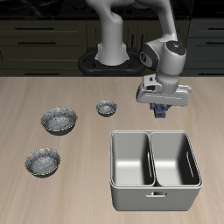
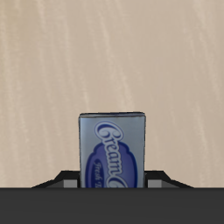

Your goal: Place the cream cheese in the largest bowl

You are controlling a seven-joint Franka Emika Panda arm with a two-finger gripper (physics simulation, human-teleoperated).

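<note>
Tabletop [image 1: 52,87]: pale wood, wide and mostly bare.

Steel double bin [image 1: 155,169], two compartments, at about 5 o'clock in the exterior view, near the front edge. Not part of the task.

Three speckled bowls at the 9 o'clock side. Largest bowl [image 1: 59,120] sits farther back than the near-equal one [image 1: 42,161], which lies at about 8 o'clock. Small bowl [image 1: 107,108] is near centre, between the largest bowl and the arm. All three look to hold nothing.

Claw [image 1: 161,108]: hangs above the tabletop at about 2 o'clock, behind the bin. Jaws are closed on the cream cheese [image 2: 112,150], one finger at each narrow side, per the wrist view.

Cream cheese: carried in the air, clear of the wood, well apart from the largest bowl. In the exterior view only a dark-blue bit shows under the fingers.

Progress, as I judge it: pick-up done. Left to do: carry toward 9 o'clock, past the small bowl, lower over the largest bowl, release.

Orientation: labelled broad face toward the wrist camera. Long axis runs across the fingers' length, so the box is held roughly flat. Its gripped end is hidden.
</note>
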